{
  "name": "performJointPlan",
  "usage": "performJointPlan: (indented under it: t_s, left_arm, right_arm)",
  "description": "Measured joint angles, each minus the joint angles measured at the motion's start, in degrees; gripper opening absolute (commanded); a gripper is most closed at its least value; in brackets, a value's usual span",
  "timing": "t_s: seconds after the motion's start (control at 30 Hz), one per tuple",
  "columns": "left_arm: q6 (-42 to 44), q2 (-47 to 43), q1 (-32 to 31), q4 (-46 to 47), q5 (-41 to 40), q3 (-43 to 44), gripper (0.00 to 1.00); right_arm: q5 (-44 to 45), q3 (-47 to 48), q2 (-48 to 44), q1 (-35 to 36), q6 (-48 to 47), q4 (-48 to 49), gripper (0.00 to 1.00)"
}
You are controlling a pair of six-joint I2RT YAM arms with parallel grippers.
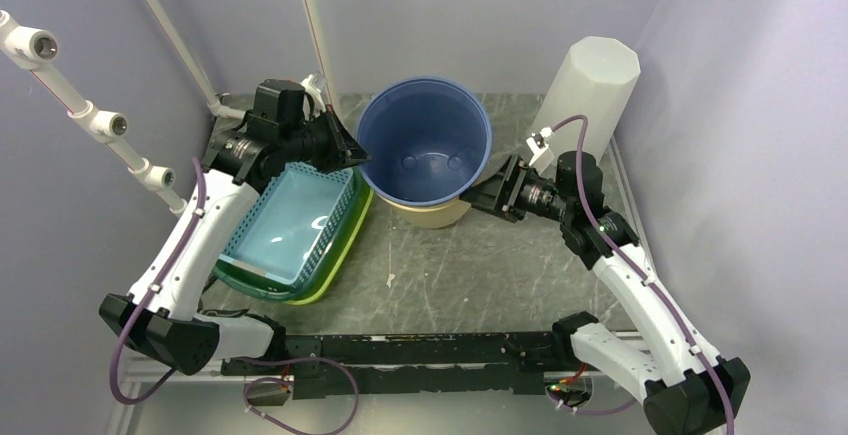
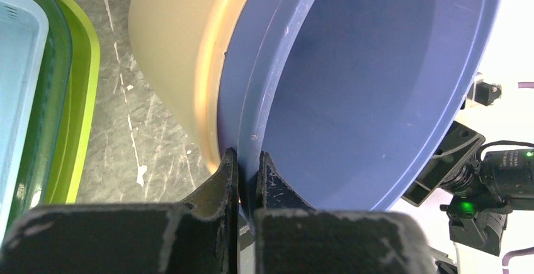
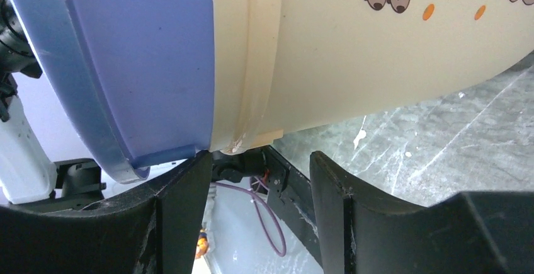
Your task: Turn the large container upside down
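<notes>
Flip barely begun: blue bucket [image 1: 425, 145] tilted, mouth upward. Left gripper [image 2: 247, 164] clamped on its rim; right gripper [image 3: 261, 160] jaws apart beneath it.

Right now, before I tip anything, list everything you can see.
blue bucket: one, blue, back centre, nested in the cream bucket
cream bucket: one, cream with animal prints, around the blue one
trays: three, light blue in green in lime, stacked at left
tall container: one, white, back right corner
jointed pipe: one, white, left wall
table: one, grey marbled
left fingers: black, shut on the blue bucket's rim
right fingers: black, open, under the buckets' right side
</notes>
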Motion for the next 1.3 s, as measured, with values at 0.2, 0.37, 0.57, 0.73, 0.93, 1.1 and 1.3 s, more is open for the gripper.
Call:
performJointPlan:
  t_s: [0.2,0.37,0.57,0.73,0.93,1.1,1.3]
  left_arm:
    - [-0.1,0.0,0.0,0.3,0.2,0.0,0.03]
    - [-0.1,0.0,0.0,0.0,0.2,0.0,0.03]
    - [-0.2,0.0,-0.1,0.0,1.7,0.0,0.03]
    - [-0.2,0.0,-0.1,-1.1,2.4,0.1,0.03]
    - [0.5,-0.1,-0.3,-4.4,2.4,1.2,0.03]
    - [0.2,-0.1,-0.3,-4.4,3.0,1.2,0.03]
    - [-1.0,-0.9,-0.6,-2.7,7.1,1.3,0.03]
  right_arm:
    - [2.1,0.6,0.6,0.0,-1.3,-1.7,0.6]
    - [4.8,2.4,2.2,0.1,-3.0,-5.0,0.59]
    - [7.5,2.5,3.1,0.0,-3.9,-7.6,0.59]
    - [8.6,2.5,3.1,-0.1,-3.9,-8.1,0.6]
    - [10.3,3.5,2.9,-0.1,-5.3,-10.7,0.57]
    - [13.3,5.3,3.2,-0.1,-7.0,-13.4,0.56]
    - [17.3,5.4,5.1,-0.5,-8.7,-18.6,0.56]
